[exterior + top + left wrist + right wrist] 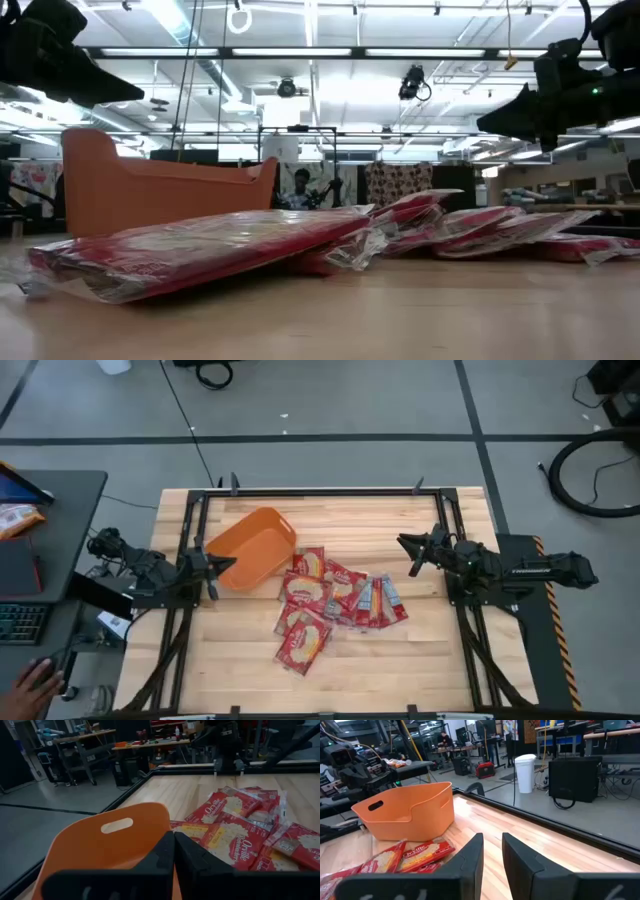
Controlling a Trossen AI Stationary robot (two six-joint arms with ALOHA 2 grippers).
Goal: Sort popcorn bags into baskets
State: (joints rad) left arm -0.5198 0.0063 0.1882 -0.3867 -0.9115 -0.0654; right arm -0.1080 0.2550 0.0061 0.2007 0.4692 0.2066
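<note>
Closest to the low camera lies a flat red popcorn bag (190, 252), its clear wrapper edge resting on the wooden table (420, 660), with more bags trailing off behind it toward the far side. Seen from above, the popcorn bags (330, 600) form one loose, overlapping heap near the middle of the table, between the two arms and a little nearer the right one. Just ahead of the left gripper (218, 564) sits the orange basket (252, 546), turned at an angle, its near end almost at the fingertips; whether they touch it cannot be told. That gripper's two dark fingers (162, 851) are pressed together with nothing between them, and in its wrist view the basket's handle cut-out (116, 825) shows right beyond them, with Orville Redenbacher's packets (227, 827) spread just past the basket's side. Across the heap, the right gripper (414, 549) hangs above the table, clear of the bags, pointing back toward the basket; its fingers (470, 852) stand a narrow gap apart and hold nothing. From its wrist view the basket (407, 810) lies well ahead, and the nearest red packets (415, 854) lie between it and the fingertips.
</note>
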